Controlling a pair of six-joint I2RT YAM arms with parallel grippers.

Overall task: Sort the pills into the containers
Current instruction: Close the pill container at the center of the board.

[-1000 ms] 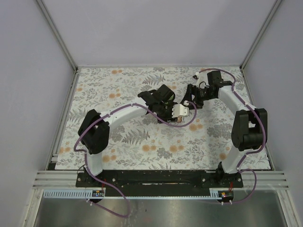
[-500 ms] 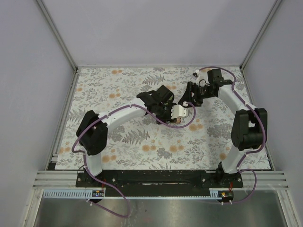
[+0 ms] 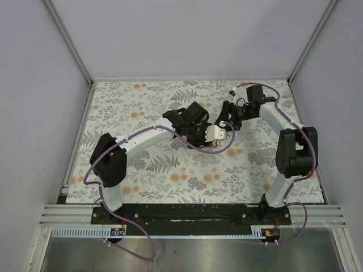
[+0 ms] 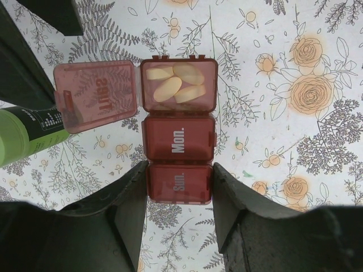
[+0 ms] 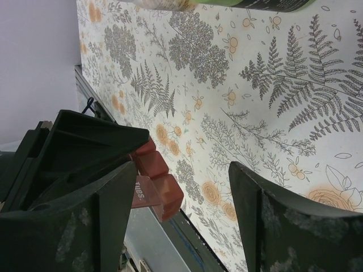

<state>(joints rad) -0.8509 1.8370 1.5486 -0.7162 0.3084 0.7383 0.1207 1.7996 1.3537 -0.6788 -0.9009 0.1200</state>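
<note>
- A flat surface point(image 3: 142, 107) covered by a pale cloth printed with grey ferns and orange flowers lies under everything. A dark-red translucent plastic pill box point(image 4: 178, 144) with three compartments in a row is held in the air above it by the left arm and serves as the landmark here.
- The white and black left arm point(image 3: 147, 136) reaches in from the near left and ends right at the pill box. The matching right arm point(image 3: 278, 119) bends in from the right and ends just beyond the pill box, on its far right side.
- The left tool point(image 4: 180, 170) is clamped on the pill box. Its two dark fingers press the opposite sides of the end compartment, whose closed lid reads "Sun.".
- The right tool point(image 5: 182, 170) hangs above the cloth just beside the pill box. Its fingers are spread apart and grip nothing.
- In the pill box, the middle lid, marked "Mon.", is closed. The lid of the compartment farthest from the left tool is swung open flat to one side.
- A bright green cylindrical bottle point(image 4: 25, 139) with a dark printed label stands upright just beside that open lid. Whether the two touch cannot be told.
- Four pale yellow oval pills point(image 4: 178, 85) lie together in the open compartment of the pill box.
</note>
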